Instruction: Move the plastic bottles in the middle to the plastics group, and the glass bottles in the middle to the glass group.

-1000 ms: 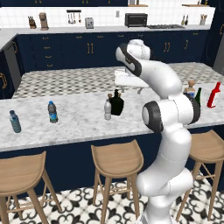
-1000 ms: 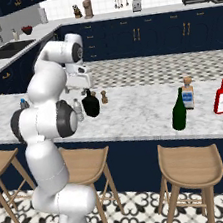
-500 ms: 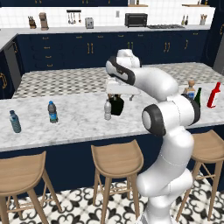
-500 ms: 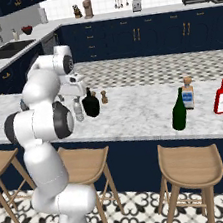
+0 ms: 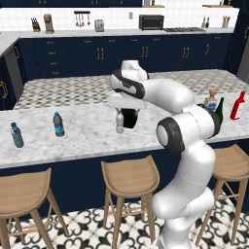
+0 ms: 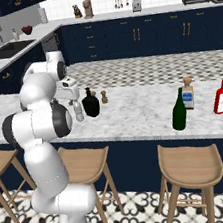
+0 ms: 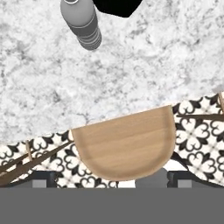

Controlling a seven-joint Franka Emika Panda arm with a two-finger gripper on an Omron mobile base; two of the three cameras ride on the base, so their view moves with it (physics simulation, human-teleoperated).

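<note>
**Open jaws above the clear bottle: a knock is the main risk**

The table (image 5: 73, 141) carries everything. The arm (image 5: 165, 95) reaches over its middle, and the gripper (image 5: 127, 103) hangs with jaws spread wide and empty, above the black bottle (image 6: 90, 104) and the small clear bottle (image 5: 119, 121), which stand just beside each other around the middle of the table's depth. Seen from the hand, the clear bottle (image 7: 82, 24) lies off toward the frame's top, not between the jaws. A descent from here could strike its cap or the black bottle and topple either one. The green bottle (image 6: 178, 110) stands toward the right end, near the red bottle (image 6: 221, 96).
</note>
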